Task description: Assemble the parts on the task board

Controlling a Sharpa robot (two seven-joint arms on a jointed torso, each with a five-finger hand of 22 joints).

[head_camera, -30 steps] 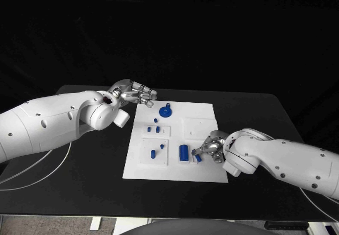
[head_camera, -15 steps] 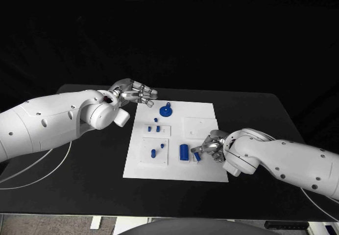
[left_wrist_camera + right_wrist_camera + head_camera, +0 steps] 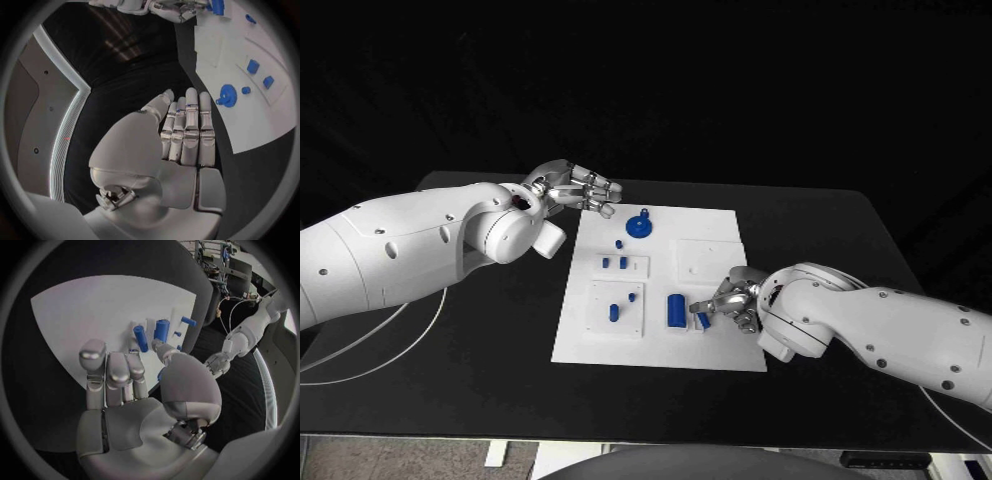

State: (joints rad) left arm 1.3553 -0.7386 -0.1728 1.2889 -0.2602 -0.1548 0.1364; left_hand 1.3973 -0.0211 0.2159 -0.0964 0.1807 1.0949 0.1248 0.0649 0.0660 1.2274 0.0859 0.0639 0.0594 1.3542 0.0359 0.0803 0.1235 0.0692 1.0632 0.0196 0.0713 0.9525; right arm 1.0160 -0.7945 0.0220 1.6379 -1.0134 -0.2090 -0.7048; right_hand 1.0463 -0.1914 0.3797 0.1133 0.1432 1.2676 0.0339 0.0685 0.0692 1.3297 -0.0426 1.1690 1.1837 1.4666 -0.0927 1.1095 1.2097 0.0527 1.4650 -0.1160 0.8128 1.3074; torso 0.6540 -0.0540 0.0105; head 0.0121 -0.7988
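Right robot hand has shifted slightly, pinching a blue part over the board for insertion; left robot hand waits open over the desk.

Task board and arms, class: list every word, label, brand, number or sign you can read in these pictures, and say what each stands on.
None can be read.
Task board: plain white, no print shows.
Blue parts: no marks show.
Left hand and right hand: no lettering shows.
Table: plain black.
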